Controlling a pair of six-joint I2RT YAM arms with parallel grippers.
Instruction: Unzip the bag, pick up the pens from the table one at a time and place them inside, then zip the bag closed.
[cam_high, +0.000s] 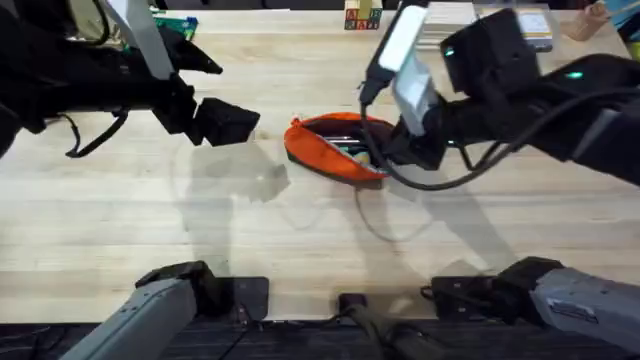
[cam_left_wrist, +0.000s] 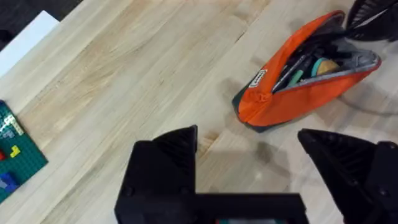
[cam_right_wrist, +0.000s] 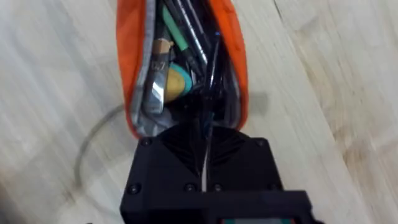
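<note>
A: Where is the right claw (cam_right_wrist: 205, 134)?

B: At the open mouth of the orange pencil pouch (cam_high: 335, 150), at the end farther from the left arm. Its black fingers are pressed together with only a thin seam between them, and a slim dark pen (cam_right_wrist: 208, 81) runs straight out from the tips into the pouch. It looks clamped on that pen, though the contact itself is hidden by the fingers.

A: And the pouch?

B: Standing upright on the wooden bench (cam_high: 300, 250), near the middle, unzipped. The grey lining is spread wide. Inside, in the right wrist view, are a green-barrelled pen (cam_right_wrist: 176, 32), other dark pens, and a round yellow and teal item (cam_right_wrist: 176, 84) that I can't identify.

A: The left claw (cam_left_wrist: 249, 155)?

B: Its two black fingers stand well apart with nothing between them. It hangs over bare bench beside the pouch's zipped end, apart from it. The left wrist view shows a small white label (cam_left_wrist: 258, 79) on the pouch at that end.

A: Anything else near the pouch?

B: A dark cable (cam_high: 430, 180) from the right arm loops down beside it. Farther out past the left claw lies a green building-brick baseplate (cam_left_wrist: 15, 152), next to a white sheet (cam_left_wrist: 28, 37).
</note>
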